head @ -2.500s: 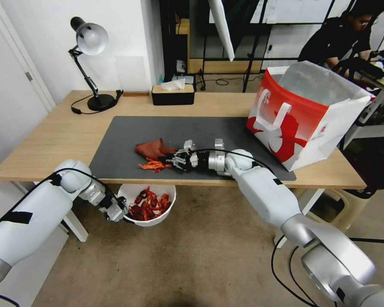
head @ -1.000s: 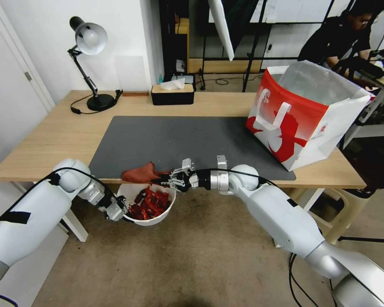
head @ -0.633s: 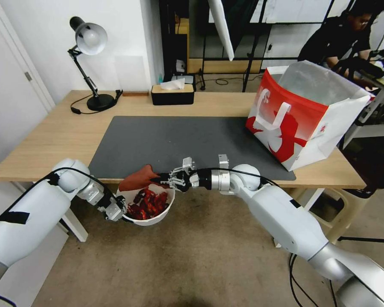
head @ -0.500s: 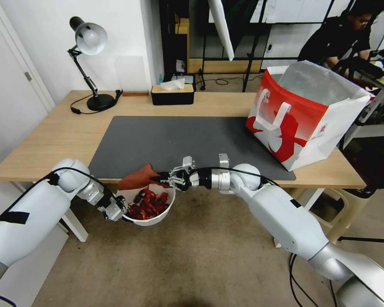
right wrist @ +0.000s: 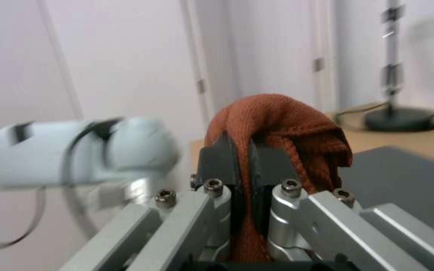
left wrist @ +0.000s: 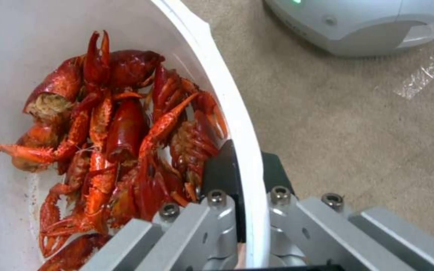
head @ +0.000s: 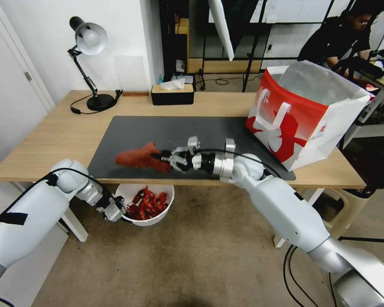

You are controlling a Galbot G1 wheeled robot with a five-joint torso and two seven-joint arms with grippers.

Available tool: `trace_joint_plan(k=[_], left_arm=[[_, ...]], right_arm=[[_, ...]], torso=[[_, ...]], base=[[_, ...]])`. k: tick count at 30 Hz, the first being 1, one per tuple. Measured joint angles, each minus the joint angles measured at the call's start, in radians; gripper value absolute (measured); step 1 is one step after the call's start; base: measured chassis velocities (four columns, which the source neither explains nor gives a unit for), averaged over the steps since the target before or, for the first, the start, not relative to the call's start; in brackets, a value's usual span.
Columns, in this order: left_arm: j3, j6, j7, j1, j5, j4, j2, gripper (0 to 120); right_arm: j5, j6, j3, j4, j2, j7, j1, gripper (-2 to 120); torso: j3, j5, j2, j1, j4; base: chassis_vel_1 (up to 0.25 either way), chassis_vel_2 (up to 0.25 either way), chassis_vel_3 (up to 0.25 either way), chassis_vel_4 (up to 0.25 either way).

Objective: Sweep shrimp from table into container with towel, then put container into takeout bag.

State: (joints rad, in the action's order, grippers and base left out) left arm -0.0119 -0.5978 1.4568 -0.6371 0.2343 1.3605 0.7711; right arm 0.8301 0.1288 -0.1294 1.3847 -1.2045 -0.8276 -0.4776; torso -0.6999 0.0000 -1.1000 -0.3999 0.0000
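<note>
Below the table's front edge (head: 192,182), my left gripper (head: 117,211) (left wrist: 242,173) is shut on the rim of the white container (head: 158,217) (left wrist: 237,113). Inside it lie the red shrimp (head: 147,205) (left wrist: 121,139) in a heap. My right gripper (head: 165,157) (right wrist: 242,165) is shut on the reddish-brown towel (head: 137,156) (right wrist: 287,128), held well above the dark mat (head: 179,134) near its front left part. The red-and-white takeout bag (head: 305,113) stands open at the table's right end.
A black desk lamp (head: 91,64) stands at the back left and a black tissue box (head: 173,93) at the back middle. The floor under the container is beige carpet (head: 179,264). A person sits behind the bag, away from the table.
My right gripper swept the last shrimp off the front edge into the container with the towel, then lifted the towel back up over the mat. The left gripper kept holding the container.
</note>
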Motion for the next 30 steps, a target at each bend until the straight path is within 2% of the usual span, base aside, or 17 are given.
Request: trace_joint_plan(k=[3,9,20,26,30], left_arm=[[-0.006,0.000,0.000,-0.006,0.001,0.000,0.003,0],[-0.019,-0.002,0.001,-0.016,0.003,0.003,0.005,0],[-0.025,-0.004,0.004,-0.026,0.006,0.009,0.006,0],[-0.025,-0.005,0.004,-0.026,0.006,0.014,0.006,0],[-0.025,-0.005,0.005,-0.028,0.006,0.017,0.006,0]], right_arm=[[-0.014,-0.022,0.019,-0.060,-0.019,0.043,0.052,2],[-0.141,-0.088,0.051,-0.245,-0.065,0.078,0.166,2],[-0.281,-0.112,0.072,-0.404,-0.101,0.138,0.207,2],[-0.316,-0.115,0.079,-0.492,-0.130,0.116,0.215,2],[-0.317,-0.104,0.068,-0.511,-0.140,0.059,0.214,2]], torso=[[0.000,-0.0001,0.000,0.000,0.0001],[0.000,-0.0001,0.000,0.000,0.0002],[0.000,0.0000,0.000,0.000,0.0000],[0.000,0.0000,0.000,0.000,0.0000],[0.000,-0.0001,0.000,0.000,0.0000]], base=[[0.000,0.000,0.000,0.000],[0.000,0.000,0.000,0.000],[0.000,0.000,0.000,0.000],[0.000,0.000,0.000,0.000],[0.000,0.000,0.000,0.000]])
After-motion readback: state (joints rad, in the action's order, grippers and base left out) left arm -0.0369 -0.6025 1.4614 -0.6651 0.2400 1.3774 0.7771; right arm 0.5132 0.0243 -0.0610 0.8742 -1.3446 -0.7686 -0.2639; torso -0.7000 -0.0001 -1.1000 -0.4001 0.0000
